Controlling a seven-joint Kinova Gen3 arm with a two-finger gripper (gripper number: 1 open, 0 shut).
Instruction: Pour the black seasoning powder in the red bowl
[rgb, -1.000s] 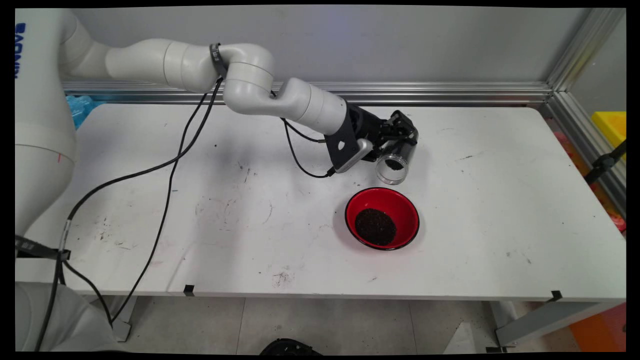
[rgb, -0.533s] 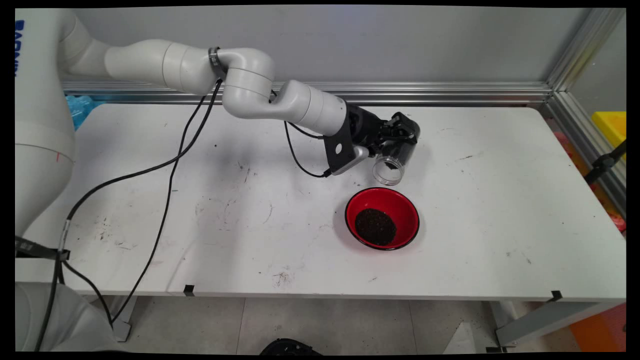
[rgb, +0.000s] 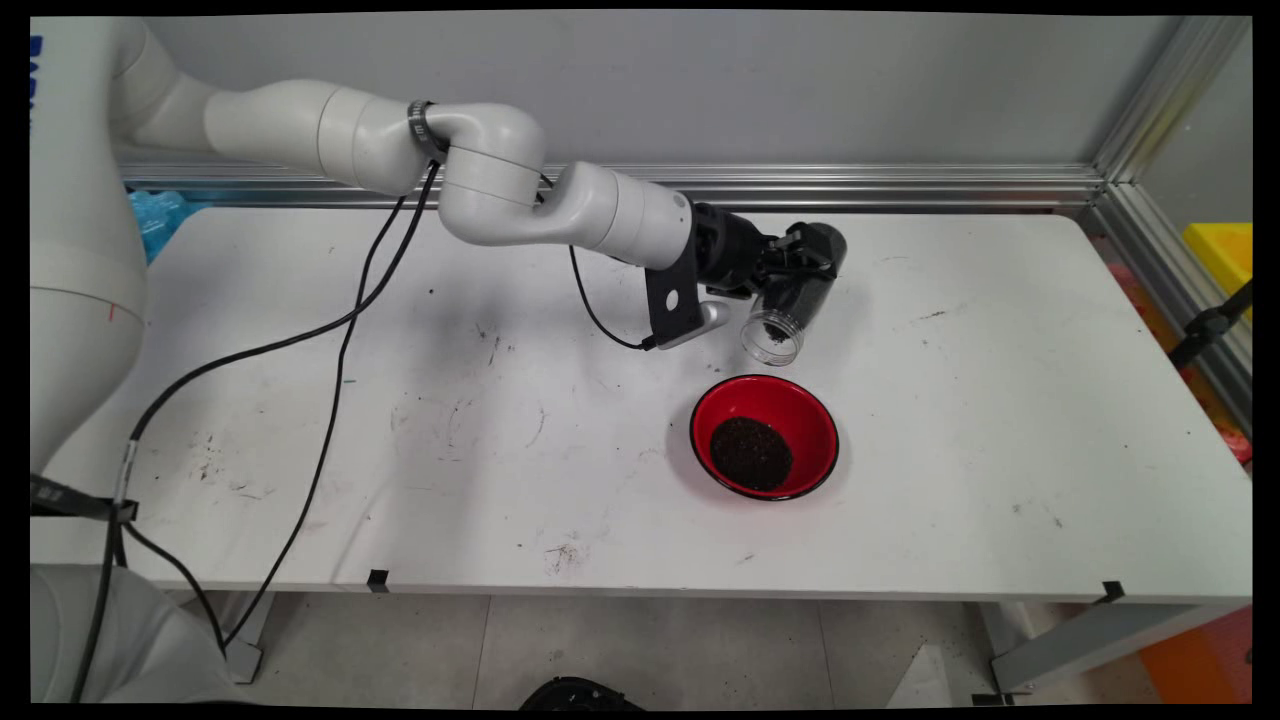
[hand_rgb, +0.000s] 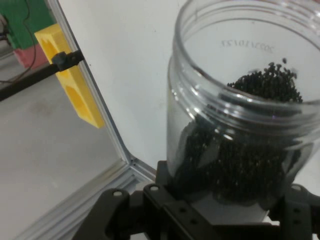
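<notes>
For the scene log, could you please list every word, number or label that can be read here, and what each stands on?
Jar: a printed row of digits, seen mirrored through the clear wall, perhaps a date; not surely readable.
Arm: blue lettering at the picture's edge, cut off, unreadable.
Bowl, table: no text.

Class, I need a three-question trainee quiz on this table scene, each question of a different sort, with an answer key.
1. True or false: the gripper holds a clear jar tilted, mouth angled down toward the table.
2. Multiple choice: where are dark granules? A) only in the jar B) only in the red bowl C) in both
3. Fill in: in the main view, the bowl sits on the jar's ____ side (nearer or farther).

Key: 1 true; 2 C; 3 nearer
</notes>
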